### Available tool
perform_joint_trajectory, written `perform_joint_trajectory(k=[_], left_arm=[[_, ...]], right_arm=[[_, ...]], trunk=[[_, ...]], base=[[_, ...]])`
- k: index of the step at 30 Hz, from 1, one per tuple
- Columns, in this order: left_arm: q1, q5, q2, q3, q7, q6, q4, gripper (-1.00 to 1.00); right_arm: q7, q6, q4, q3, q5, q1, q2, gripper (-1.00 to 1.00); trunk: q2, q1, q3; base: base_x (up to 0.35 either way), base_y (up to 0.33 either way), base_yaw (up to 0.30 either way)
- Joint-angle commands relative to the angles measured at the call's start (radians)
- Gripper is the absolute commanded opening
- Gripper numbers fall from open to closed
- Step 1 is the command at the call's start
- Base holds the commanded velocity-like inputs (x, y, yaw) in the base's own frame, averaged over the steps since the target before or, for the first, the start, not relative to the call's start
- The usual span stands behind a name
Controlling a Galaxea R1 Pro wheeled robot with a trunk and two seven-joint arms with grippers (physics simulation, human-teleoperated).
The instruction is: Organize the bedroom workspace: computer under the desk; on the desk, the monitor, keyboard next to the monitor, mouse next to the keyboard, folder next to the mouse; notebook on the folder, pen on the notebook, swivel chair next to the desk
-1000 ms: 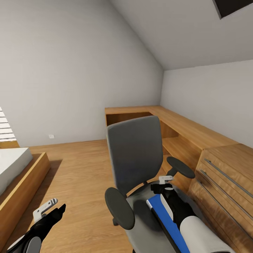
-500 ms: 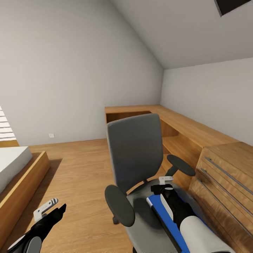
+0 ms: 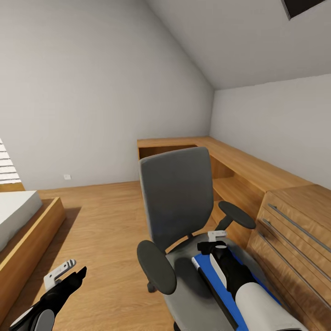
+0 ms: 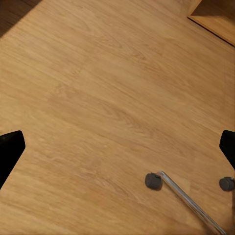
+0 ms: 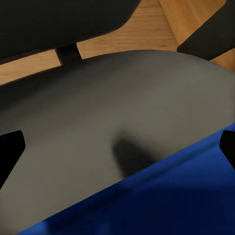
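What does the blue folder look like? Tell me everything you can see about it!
The folder is flat, bright blue and rectangular, with a black edge along one long side. It lies flat on the swivel chair, on its grey seat. The right arm reaches over it and hides much of it. In the right wrist view its blue surface looks smooth and plain, with shadow falling beside it.

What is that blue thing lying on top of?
The blue folder lies flat on the grey seat of the swivel chair. The right gripper and its arm hover over the folder and cover part of it, so anything under the arm can't be seen.
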Motion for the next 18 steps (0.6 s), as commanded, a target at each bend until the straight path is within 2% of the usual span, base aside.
perform_joint_trajectory(k=[1, 18], left_arm=[[-0.001, 0.011, -0.001, 0.001, 0.007, 0.005, -0.001, 1.00], [-0.001, 0.011, -0.001, 0.001, 0.007, 0.005, -0.001, 1.00]], right_arm=[[-0.004, 0.007, -0.002, 0.004, 0.004, 0.000, 0.000, 1.00], [-0.004, 0.007, -0.002, 0.004, 0.004, 0.000, -0.001, 1.00]], trunk=[[0.000, 0.000, -0.001], [0.000, 0.000, -0.001]], base=[[0.000, 0.000, 0.000], [0.000, 0.000, 0.000]])
